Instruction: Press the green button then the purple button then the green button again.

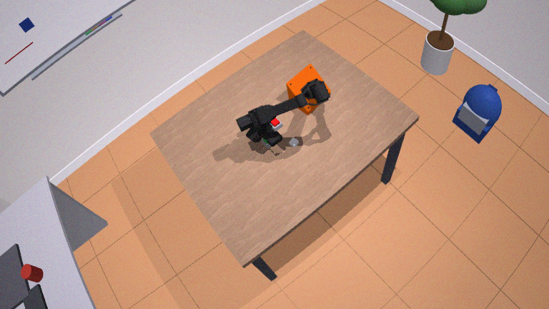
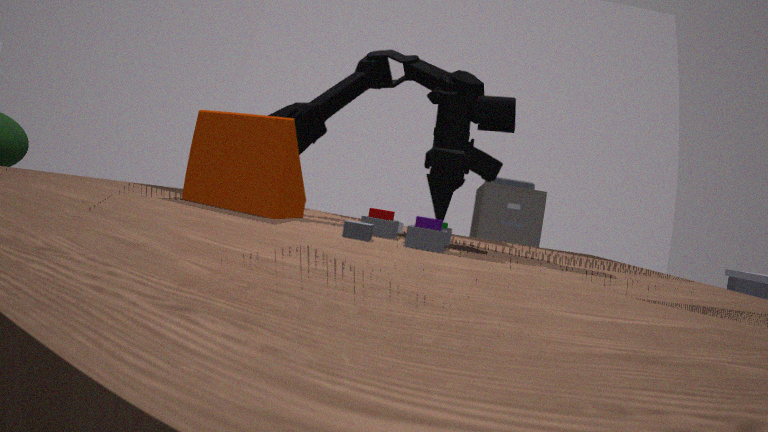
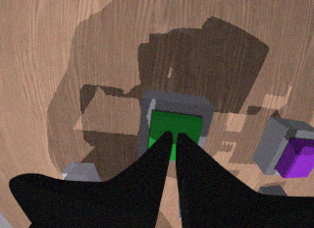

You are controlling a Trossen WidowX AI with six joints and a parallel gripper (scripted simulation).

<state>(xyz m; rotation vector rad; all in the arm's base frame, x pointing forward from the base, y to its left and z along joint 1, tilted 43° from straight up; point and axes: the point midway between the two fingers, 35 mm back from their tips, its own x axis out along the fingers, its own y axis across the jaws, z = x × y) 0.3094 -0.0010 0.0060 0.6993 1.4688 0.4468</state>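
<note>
Hand point(image 3: 169, 138) is pointing straight down, fingers nearly together, only a thin slit between them, gripping nothing. In the wrist view the fingertips are sitting over the near edge of the green button point(image 3: 176, 128); touching or just above, cannot tell. In the exterior view the hand point(image 2: 441, 215) is tapering to a point right at the level of the button caps, with the green button point(image 2: 445, 225) showing only as a sliver behind the purple one.

Green button is sitting in a grey square housing point(image 3: 179, 101) on the desk point(image 2: 283, 336). Purple button point(image 3: 298, 156) is lying just off to the right in the wrist view, in its own grey housing, apart from the hand. In the exterior view the purple button point(image 2: 428, 223) is standing in front of the hand tip. Red button point(image 2: 381, 214) is sitting to the left of it, further back; from the top, red button point(image 1: 275, 122) is peeking out beside the arm.

Small grey block point(image 2: 357, 230) is resting near the red button; from the top the same block point(image 1: 294, 141) is hidden under the arm. Arm is reaching over from the orange base point(image 1: 303, 79), casting a dark shadow across the desk.
</note>
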